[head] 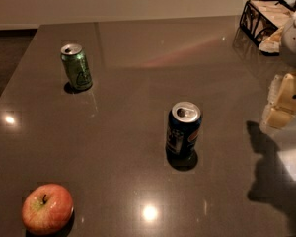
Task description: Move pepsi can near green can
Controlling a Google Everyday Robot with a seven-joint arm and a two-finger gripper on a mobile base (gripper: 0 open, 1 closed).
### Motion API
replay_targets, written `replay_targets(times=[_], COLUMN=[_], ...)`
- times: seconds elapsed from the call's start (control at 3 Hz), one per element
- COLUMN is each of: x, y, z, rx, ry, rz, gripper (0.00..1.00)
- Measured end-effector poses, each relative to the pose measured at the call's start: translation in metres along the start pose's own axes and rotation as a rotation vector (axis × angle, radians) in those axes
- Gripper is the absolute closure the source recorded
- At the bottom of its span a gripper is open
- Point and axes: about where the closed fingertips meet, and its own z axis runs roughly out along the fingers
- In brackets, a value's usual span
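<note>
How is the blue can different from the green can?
The pepsi can is dark blue with a round red-white-blue logo; the green can is green with a pale triangle. The pepsi can stands in the middle, nearer the gripper at the right edge of the view; the green can stands further back on the left. Both stand upright, have silver tops and look about the same size.

pepsi can (183,130) centre, green can (77,67) far-left, gripper (281,102) right

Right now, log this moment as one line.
hand: right edge, away from cans | pepsi can: upright, centre | green can: upright, far left, apart from pepsi can | apple: near left corner
</note>
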Motion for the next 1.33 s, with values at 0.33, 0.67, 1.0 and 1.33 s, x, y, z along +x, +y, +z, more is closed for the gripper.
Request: replay_targets(times=[0.33,0.67,1.0,1.33], x=[0.0,-0.006,-0.018,-0.051], y=[0.0,0.003,0.012,0.033], z=[0.0,0.002,0.008,0.021], rx=[0.0,-0.023,-0.044,-0.088], ry=[0.0,-0.029,-0.078,-0.186], rz=[0.0,-0.009,-0.023,-0.048], gripper=[0.0,0.0,0.0,0.0])
